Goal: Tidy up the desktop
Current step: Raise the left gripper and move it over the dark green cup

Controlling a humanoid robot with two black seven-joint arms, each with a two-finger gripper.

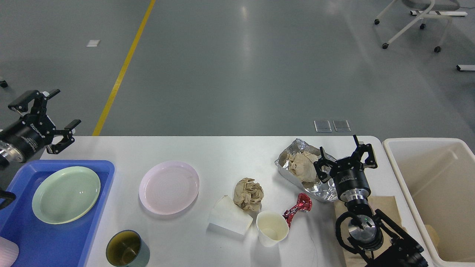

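Your right pincer (346, 154) hovers spread over the foil (297, 148); swinging toward seven o'clock could topple the paper cup (272, 228) on the counter (222, 148).

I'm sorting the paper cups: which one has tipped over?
The white paper cup beside the crumpled brown paper lies on its side; the cream cup to its right stands upright, mouth up.

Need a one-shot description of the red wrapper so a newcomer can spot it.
Start at the cream bin off the right end of the desktop, then look left past the right gripper. The red wrapper lies between the foil tray and the upright paper cup. It is the only shiny red, twisted thing there.
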